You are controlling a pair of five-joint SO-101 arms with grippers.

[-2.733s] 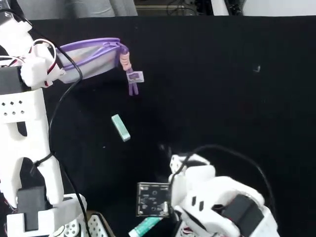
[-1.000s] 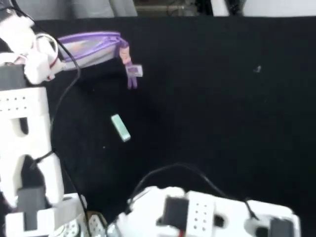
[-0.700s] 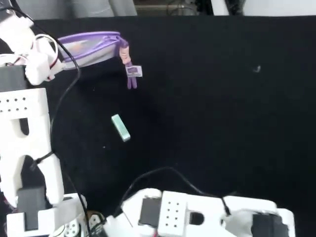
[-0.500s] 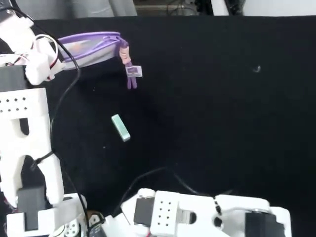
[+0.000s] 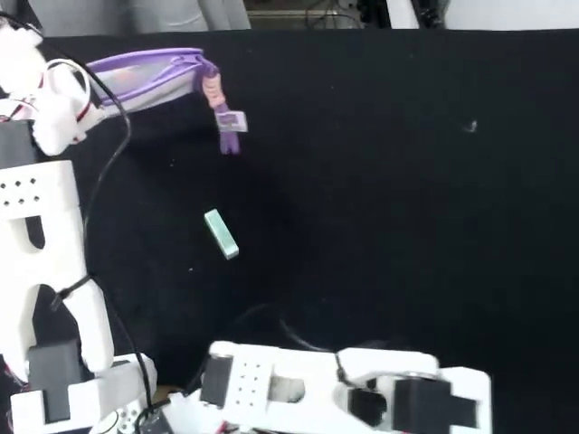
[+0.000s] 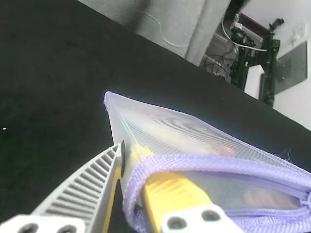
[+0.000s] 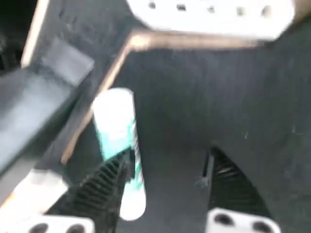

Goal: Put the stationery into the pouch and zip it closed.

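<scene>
**Tube lying off-centre at the open right fingers**

The left fingers (image 6: pixel 114 170) are clamping one end of the pouch (image 6: pixel 194 141) and holding it up off the bench (image 5: pixel 407 181). Its purple zip edge is running away from them. I cannot tell whether the mouth is gaping wide enough to take anything.

The right fingers (image 7: pixel 109 184) are standing apart, low over the bench. A white-and-teal tube (image 7: pixel 115 126) is lying against one of them, mostly outside the gap rather than between them.

Closing from here is likely to nip the tube's rim or nudge it away. Being round, it could roll towards what looks like the bench edge just beside it.

A green eraser (image 5: pixel 221 233) is lying between the two sets of fingers, well apart from both, and is waiting its turn.

The high view is supplying the eraser and the zip pull (image 5: pixel 226 122) dangling at the pouch end far from the left fingers. The right wrist view is supplying the tube's lie against the finger, where the high view has the arm's white body on top. The left wrist view is supplying the grip itself.
</scene>
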